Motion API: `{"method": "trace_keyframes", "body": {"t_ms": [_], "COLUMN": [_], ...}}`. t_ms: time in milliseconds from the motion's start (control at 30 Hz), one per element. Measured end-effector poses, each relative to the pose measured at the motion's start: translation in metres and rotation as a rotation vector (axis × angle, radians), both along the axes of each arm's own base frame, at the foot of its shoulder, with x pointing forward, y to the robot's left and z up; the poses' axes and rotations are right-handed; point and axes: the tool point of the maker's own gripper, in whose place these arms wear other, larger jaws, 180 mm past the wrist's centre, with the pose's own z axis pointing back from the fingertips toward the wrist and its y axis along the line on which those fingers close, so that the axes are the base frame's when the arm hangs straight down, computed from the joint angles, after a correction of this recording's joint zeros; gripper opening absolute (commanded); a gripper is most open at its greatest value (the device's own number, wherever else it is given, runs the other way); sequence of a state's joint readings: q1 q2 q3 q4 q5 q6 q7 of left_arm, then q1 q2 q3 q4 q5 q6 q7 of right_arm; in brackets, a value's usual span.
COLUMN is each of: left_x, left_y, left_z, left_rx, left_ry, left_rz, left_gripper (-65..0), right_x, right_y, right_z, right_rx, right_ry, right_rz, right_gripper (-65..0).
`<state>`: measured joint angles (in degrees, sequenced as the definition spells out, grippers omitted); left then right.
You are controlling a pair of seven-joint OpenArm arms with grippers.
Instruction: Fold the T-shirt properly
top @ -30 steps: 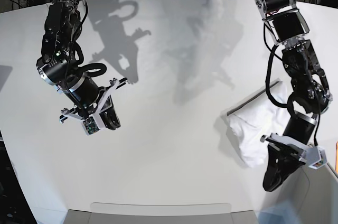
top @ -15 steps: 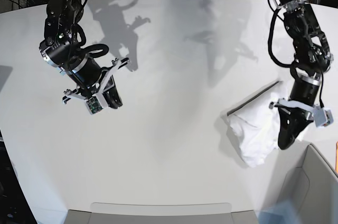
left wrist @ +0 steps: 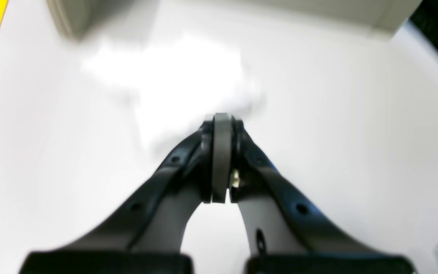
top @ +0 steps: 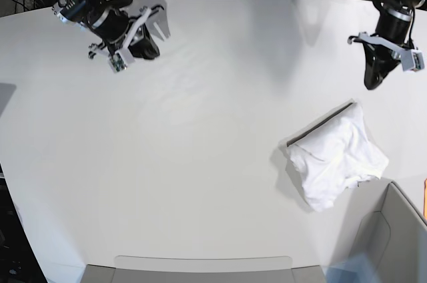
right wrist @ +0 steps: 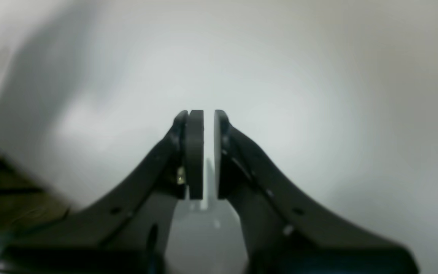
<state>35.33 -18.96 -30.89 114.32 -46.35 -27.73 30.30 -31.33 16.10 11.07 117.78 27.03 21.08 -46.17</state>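
The white T-shirt (top: 337, 159) lies as a folded, wrinkled bundle on the right side of the pale tabletop (top: 200, 163), with nothing touching it. My left gripper (top: 373, 79) hangs well beyond it near the far right edge, fingers pressed together and empty. In the left wrist view the left gripper (left wrist: 222, 118) is shut, and the T-shirt (left wrist: 165, 83) is a blurred white patch ahead of it. My right gripper (top: 152, 49) is at the far left. In the right wrist view the right gripper (right wrist: 208, 114) shows only a thin slit between its pads, holding nothing.
A grey bin (top: 393, 229) stands at the near right corner, close to the T-shirt. A flat grey tray (top: 200, 266) lies along the near edge. Cables run behind the table's far edge. An orange object (top: 425, 196) shows at the right border.
Both arms have drawn back toward the far edge. The left gripper moved away from beside the T-shirt; the right gripper moved down and back. The T-shirt lies uncovered.
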Motion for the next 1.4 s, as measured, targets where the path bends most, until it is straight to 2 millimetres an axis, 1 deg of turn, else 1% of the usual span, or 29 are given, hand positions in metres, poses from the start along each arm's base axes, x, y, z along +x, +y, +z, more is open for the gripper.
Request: {"method": "trace_keyframes", "body": {"t_ms": [33,100,233,300,367,433,500,533,600,667,700,767,833,867,933,967,1033,1100,1167,1233,1300,1367,1400], "left_x": [-0.013,-0.04,-0.105,-0.134,-0.16,-0.187,-0.223,-0.24,-0.279,-0.308,-0.319,-0.328,-0.331,-0.334,-0.337,-0.338,-0.341,-0.334,-0.325,-0.313,-0.304,-0.293,-0.288], "left_y": [-0.001,-0.004,-0.01,-0.014,-0.007,0.001,0.007,0.008,0.001,-0.008,-0.012,-0.019,-0.022,-0.022,-0.026,-0.026,-0.028,-0.034,-0.04,-0.043,-0.047,-0.052,-0.054], "left_z": [-0.011,-0.026,-0.059,-0.07,-0.078,-0.092,-0.117,-0.13,-0.159,-0.189,-0.203,-0.228,-0.248,-0.257,-0.274,-0.281,-0.297,-0.312,-0.323,-0.334,-0.344,-0.352,-0.355], "left_rx": [-0.003,-0.019,-0.051,-0.067,-0.067,-0.057,-0.016,-0.001,0.009,0.01,0.019,0.01,0.001,0.007,-0.019,-0.027,-0.039,-0.062,-0.065,-0.052,-0.041,-0.039,-0.027], "left_ry": [0.052,0.126,0.337,0.428,0.515,0.618,0.781,0.846,0.996,1.108,1.15,1.181,1.194,1.214,1.239,1.253,1.292,1.305,1.289,1.266,1.263,1.254,1.251], "left_rz": [-0.005,0.006,0.038,0.054,0.09,0.115,0.111,0.106,0.093,0.072,0.065,0.046,0.058,0.056,0.061,0.066,0.073,0.081,0.071,0.057,0.037,0.016,0.0], "left_gripper": [-65.0,-65.0,-65.0,-65.0,-65.0,-65.0,-65.0,-65.0,-65.0,-65.0,-65.0,-65.0,-65.0,-65.0,-65.0,-65.0,-65.0,-65.0,-65.0,-65.0,-65.0,-65.0,-65.0], "right_x": [-0.016,-0.046,-0.093,-0.117,-0.14,-0.159,-0.179,-0.191,-0.216,-0.244,-0.254,-0.257,-0.258,-0.265,-0.281,-0.291,-0.3,-0.306,-0.306,-0.307,-0.313,-0.31,-0.307], "right_y": [-0.004,-0.013,-0.047,-0.065,-0.075,-0.078,-0.079,-0.078,-0.07,-0.067,-0.068,-0.064,-0.06,-0.062,-0.072,-0.083,-0.101,-0.111,-0.112,-0.122,-0.146,-0.165,-0.171], "right_z": [-0.007,-0.014,-0.017,-0.021,-0.023,-0.025,-0.031,-0.037,-0.054,-0.074,-0.086,-0.111,-0.131,-0.14,-0.16,-0.171,-0.192,-0.209,-0.224,-0.235,-0.243,-0.248,-0.25], "right_rx": [-0.001,0.03,0.041,-0.013,-0.041,-0.053,-0.094,-0.124,-0.154,-0.192,-0.218,-0.224,-0.213,-0.217,-0.222,-0.259,-0.283,-0.287,-0.254,-0.241,-0.287,-0.319,-0.334], "right_ry": [0.05,0.14,0.275,0.341,0.403,0.453,0.504,0.53,0.596,0.675,0.703,0.708,0.698,0.718,0.759,0.79,0.821,0.827,0.799,0.77,0.768,0.755,0.744], "right_rz": [0.005,0.0,-0.07,-0.077,-0.08,-0.08,-0.055,-0.024,0.034,0.096,0.126,0.146,0.174,0.21,0.242,0.268,0.257,0.258,0.23,0.206,0.22,0.229,0.239], "right_gripper": [-59.2,-59.3,-59.3,-59.3,-59.3,-59.3,-59.3,-59.3,-59.3,-59.3,-59.3,-59.3,-59.3,-59.3,-59.3,-59.3,-59.3,-59.2,-59.2,-59.2,-59.2,-59.1,-59.1]}}
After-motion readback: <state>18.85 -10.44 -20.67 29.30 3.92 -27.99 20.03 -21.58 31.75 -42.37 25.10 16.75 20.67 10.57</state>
